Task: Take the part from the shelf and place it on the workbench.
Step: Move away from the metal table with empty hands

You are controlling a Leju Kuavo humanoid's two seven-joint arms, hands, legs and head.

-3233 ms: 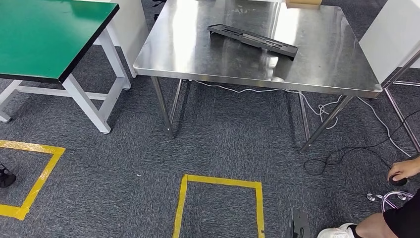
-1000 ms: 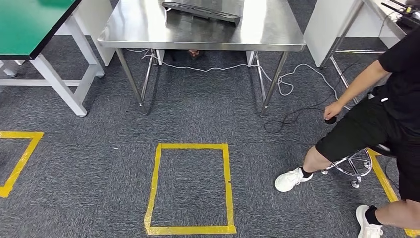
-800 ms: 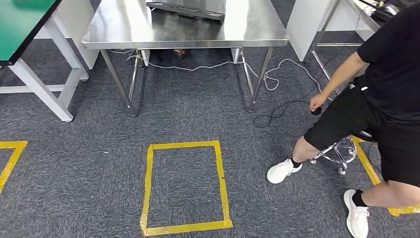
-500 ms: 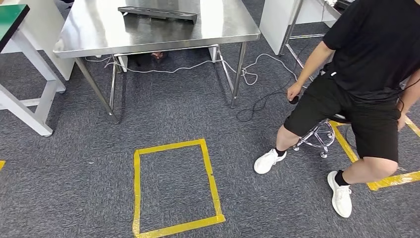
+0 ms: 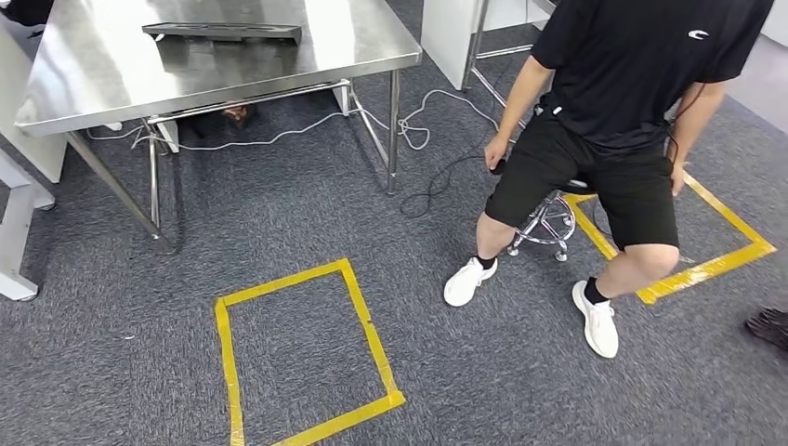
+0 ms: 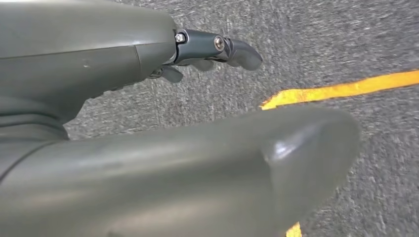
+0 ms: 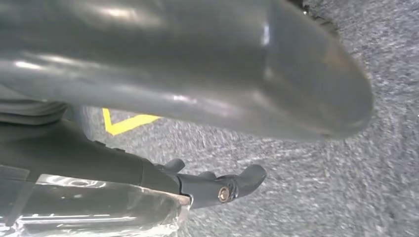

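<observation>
A long black part (image 5: 223, 31) lies flat on the steel table (image 5: 93, 88) at the far left of the head view. In the left wrist view my left hand (image 6: 163, 158) hangs over grey carpet. Its thumb and its dark fingers (image 6: 222, 49) are apart with nothing between them. Over the same carpet, in the right wrist view, my right hand (image 7: 173, 69) also hangs with its fingers (image 7: 227, 190) spread away from the thumb, holding nothing. Both hands are far from the part.
A person in black (image 5: 623, 93) sits on a wheeled stool (image 5: 548, 218) at the right, feet out on the carpet. Yellow tape squares (image 5: 297, 353) (image 5: 715, 260) mark the floor. Cables (image 5: 418, 130) trail under the table. A white table leg (image 5: 14, 232) stands at the left edge.
The camera has swung to the right: the steel table slid toward the upper left and the seated person came fully into view. The part has not moved on the table.
</observation>
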